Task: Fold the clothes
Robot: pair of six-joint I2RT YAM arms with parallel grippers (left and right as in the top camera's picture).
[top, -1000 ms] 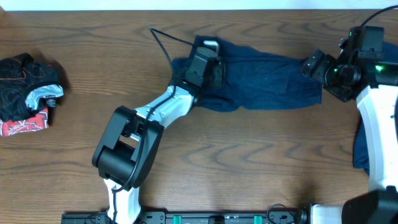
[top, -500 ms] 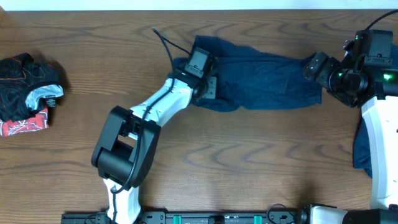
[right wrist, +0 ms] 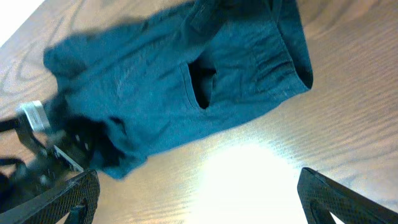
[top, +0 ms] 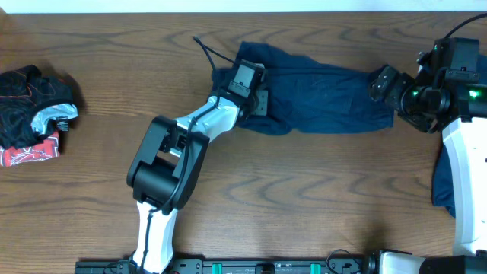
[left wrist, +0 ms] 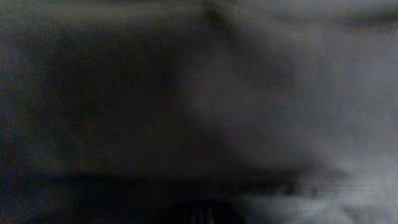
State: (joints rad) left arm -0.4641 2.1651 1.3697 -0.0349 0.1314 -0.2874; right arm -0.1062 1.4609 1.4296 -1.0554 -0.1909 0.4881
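The clothes, dark navy shorts, lie spread across the far middle of the table and fill the upper part of the right wrist view. My left gripper is pressed down into the left end of the shorts and is shut on the cloth. The left wrist view shows only dark, blurred fabric close up. My right gripper hovers at the right end of the shorts. It is open, with bare wood between its fingers, and the shorts' edge lies just ahead of them.
A heap of black, red and grey garments sits at the left edge. Another blue piece hangs at the right edge behind the right arm. A black cable runs over the table beside the left gripper.
The left gripper has shut on the left end of the shorts, and its arm's elbow has swung right. The right gripper has stayed open at the right end.
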